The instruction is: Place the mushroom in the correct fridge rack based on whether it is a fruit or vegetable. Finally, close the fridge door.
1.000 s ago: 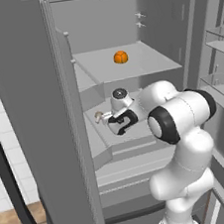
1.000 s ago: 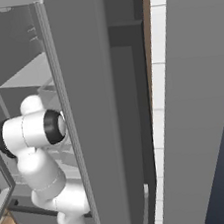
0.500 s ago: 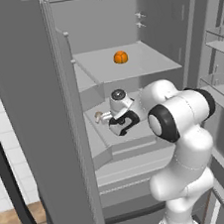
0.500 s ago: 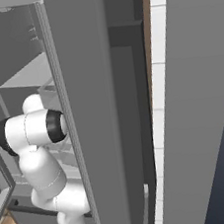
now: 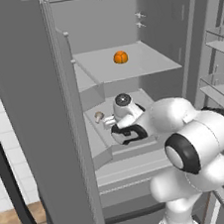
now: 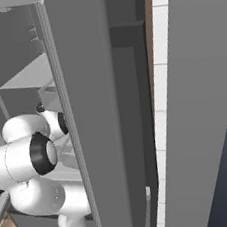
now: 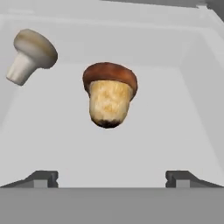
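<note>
Two mushrooms lie on the lower flat pale grey fridge rack [image 5: 139, 148]: the small mushroom with a rounded brown cap and short cream stem [image 7: 109, 93] in the middle of the hand view, clear of the fingertips, and a paler grey-capped mushroom with a white stem [image 7: 31, 54] near it toward the rack's left. The white arm's two-finger gripper [image 7: 112, 177] reaches in over this rack, its jaws spread wide and holding nothing. One round orange fruit [image 5: 120, 57] sits alone on the upper flat grey shelf [image 5: 143, 65].
</note>
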### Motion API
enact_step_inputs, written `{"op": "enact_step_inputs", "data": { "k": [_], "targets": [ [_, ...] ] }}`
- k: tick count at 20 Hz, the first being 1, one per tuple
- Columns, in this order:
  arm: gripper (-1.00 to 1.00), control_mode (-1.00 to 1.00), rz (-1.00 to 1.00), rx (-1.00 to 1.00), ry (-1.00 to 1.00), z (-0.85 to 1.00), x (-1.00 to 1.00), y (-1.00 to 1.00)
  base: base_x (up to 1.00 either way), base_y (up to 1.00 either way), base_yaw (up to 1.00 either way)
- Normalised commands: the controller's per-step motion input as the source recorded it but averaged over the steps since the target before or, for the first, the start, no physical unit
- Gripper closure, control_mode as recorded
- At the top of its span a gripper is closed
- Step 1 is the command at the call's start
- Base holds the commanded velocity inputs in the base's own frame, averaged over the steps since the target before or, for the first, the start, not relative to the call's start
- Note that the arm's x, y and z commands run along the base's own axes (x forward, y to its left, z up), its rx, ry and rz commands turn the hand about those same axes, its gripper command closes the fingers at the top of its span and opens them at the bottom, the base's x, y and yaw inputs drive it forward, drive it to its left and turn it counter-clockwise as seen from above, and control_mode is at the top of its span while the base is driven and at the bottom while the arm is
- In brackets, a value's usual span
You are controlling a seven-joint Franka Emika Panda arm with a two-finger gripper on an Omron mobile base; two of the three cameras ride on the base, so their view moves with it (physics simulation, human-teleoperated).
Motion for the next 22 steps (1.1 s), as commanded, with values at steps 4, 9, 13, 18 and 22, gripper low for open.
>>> {"op": "enact_step_inputs", "data": {
  "k": [4, 9, 13, 18, 22],
  "targets": [
    [-1.00, -1.00, -0.01, 0.00, 0.00, 0.93, -0.79, 0.00, 0.00, 0.00, 0.00],
    [-1.00, -1.00, 0.00, 0.05, 0.05, 0.83, -0.91, -0.07, 0.00, 0.00, 0.00],
    [-1.00, -1.00, 0.00, 0.07, 0.05, 0.57, -0.97, -0.24, 0.00, 0.00, 0.00],
    [-1.00, -1.00, 0.00, 0.01, 0.00, 0.07, -0.72, -0.46, 0.00, 0.00, 0.00],
    [-1.00, -1.00, 0.00, 0.00, 0.02, -0.02, -0.21, -0.08, 0.00, 0.00, 0.00]
  ]
}}
